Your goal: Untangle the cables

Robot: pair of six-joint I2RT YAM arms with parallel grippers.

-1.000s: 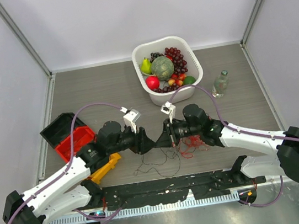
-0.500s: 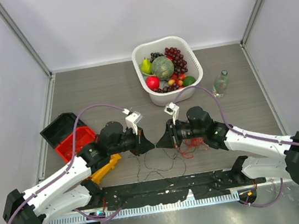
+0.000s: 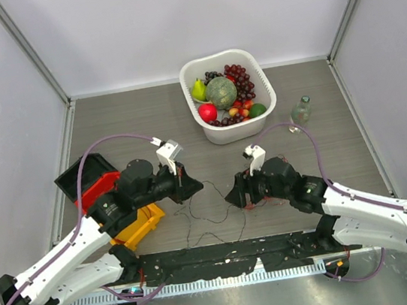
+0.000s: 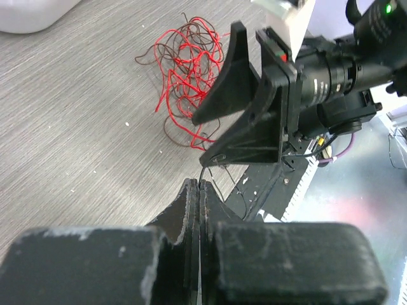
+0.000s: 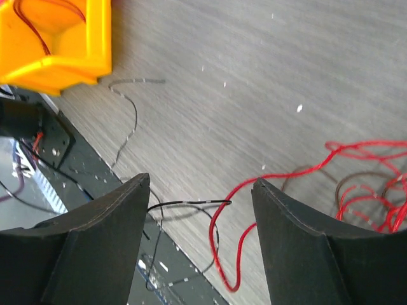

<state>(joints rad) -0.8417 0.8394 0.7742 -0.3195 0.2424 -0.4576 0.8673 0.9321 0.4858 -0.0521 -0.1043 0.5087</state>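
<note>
The cables lie between my two arms. A red and brown tangle sits on the table, partly under the right arm. A thin black cable trails out of it toward the near edge. My left gripper is shut, and the black cable comes out of its tips. My right gripper is open, facing the left one. One red strand lies on the table between its fingers, and the black cable's end hangs in the air there, untouched.
A white basket of fruit stands at the back, with a clear bottle to its right. Red and black bins sit at the left. A yellow bin lies under the left arm. A black mat covers the near edge.
My left gripper shut on the black cable and moved up. My right gripper opened, let go and pulled back to the right. The black cable now stretches between them.
</note>
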